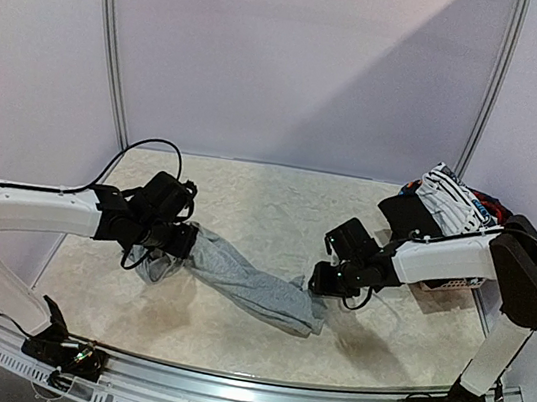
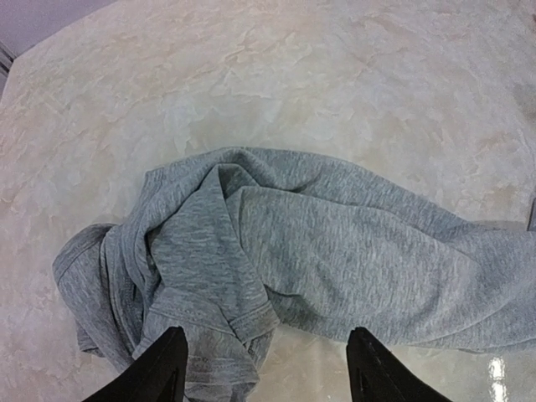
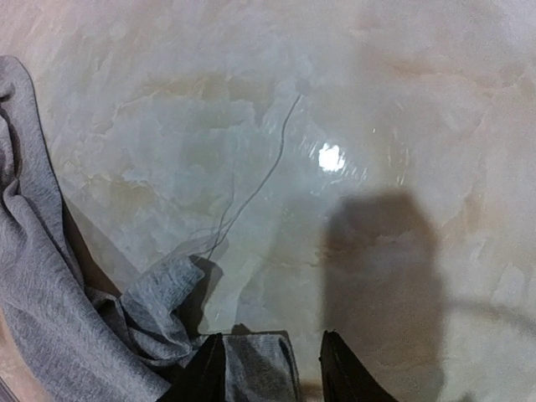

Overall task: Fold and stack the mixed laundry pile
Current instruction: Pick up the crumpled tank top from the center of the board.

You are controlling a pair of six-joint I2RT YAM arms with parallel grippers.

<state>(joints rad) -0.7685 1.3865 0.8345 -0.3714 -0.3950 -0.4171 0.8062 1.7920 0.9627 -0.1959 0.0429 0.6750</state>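
Light grey trousers lie twisted across the table between my two arms. The rest of the mixed laundry pile sits at the back right: a white black-striped piece on top, black cloth, red and blue bits. My left gripper hovers open over the trousers' bunched left end, its fingers either side of a hem, touching nothing. My right gripper is low at the trousers' right end. A grey cloth corner lies between its fingers, against the left one, with a gap to the right one.
A basket rim shows under the right arm, beneath the pile. A loose grey thread trails from the trousers over the glossy marbled tabletop. A slotted metal rail runs along the table's front edge.
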